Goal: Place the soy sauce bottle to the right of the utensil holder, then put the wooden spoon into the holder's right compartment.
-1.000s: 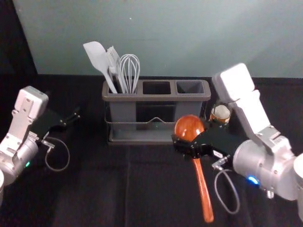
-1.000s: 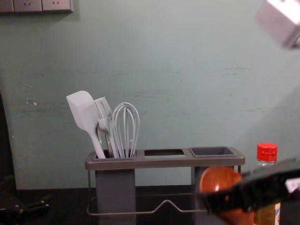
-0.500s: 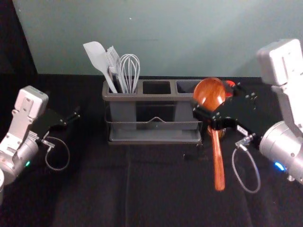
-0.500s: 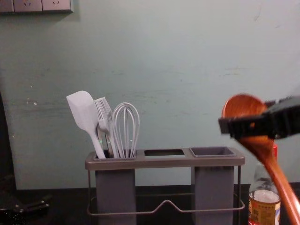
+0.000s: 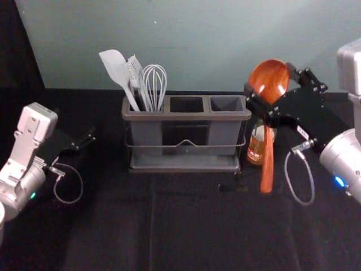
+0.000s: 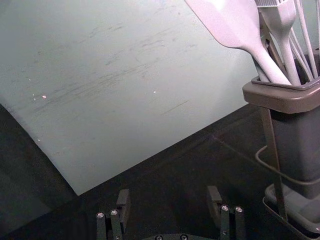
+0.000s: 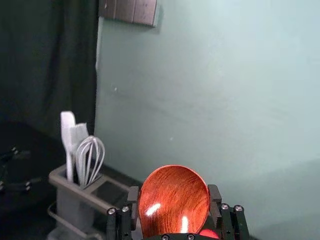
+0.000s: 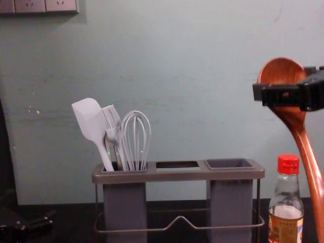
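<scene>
Head view: the right gripper (image 5: pixel 268 78), out past the holder's right end, has its fingers clamped on the bowl of the wooden spoon (image 5: pixel 267 164), handle hanging down. The soy sauce bottle (image 5: pixel 256 151) stands just right of the utensil holder (image 5: pixel 186 116), so the first step looks done and the spoon is being placed. Next, the handle's end should go left over the empty right compartment (image 5: pixel 227 104), straighten and drop in, clear of the bottle. The left gripper (image 5: pixel 90 138) idles left of the holder, fingers apart.
</scene>
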Controlling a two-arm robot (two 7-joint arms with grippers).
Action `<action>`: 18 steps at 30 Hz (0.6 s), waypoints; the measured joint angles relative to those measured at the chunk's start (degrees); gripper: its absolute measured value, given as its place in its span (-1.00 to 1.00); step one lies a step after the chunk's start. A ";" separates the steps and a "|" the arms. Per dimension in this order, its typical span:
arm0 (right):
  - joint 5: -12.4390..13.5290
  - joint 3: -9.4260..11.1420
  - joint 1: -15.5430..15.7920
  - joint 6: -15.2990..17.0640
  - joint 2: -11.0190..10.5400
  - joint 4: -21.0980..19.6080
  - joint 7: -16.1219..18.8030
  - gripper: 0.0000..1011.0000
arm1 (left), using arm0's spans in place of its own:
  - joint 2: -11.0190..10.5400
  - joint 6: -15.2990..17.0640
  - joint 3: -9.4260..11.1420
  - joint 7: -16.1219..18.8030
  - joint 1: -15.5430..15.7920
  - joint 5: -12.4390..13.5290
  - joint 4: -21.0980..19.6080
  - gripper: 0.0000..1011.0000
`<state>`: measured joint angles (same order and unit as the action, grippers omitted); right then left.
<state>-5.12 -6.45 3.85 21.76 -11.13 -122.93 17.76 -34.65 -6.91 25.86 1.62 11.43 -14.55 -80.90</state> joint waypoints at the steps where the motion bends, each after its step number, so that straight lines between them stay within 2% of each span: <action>1: 0.13 0.00 -0.21 -0.64 0.05 0.34 -0.19 0.67 | 0.00 0.00 0.00 0.00 0.00 0.00 0.00 0.99; 9: 0.96 -0.80 -3.36 -5.75 0.22 4.17 -1.96 0.67 | 0.00 0.00 0.00 0.00 0.00 0.00 0.00 0.99; 18: -1.18 -3.85 -7.62 -10.43 -0.56 8.89 -4.31 0.67 | 0.00 0.00 0.00 0.00 0.00 0.00 0.00 0.99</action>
<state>-6.30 -10.30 -3.77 11.33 -11.69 -114.04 13.45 -34.65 -6.91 25.86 1.62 11.43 -14.55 -80.90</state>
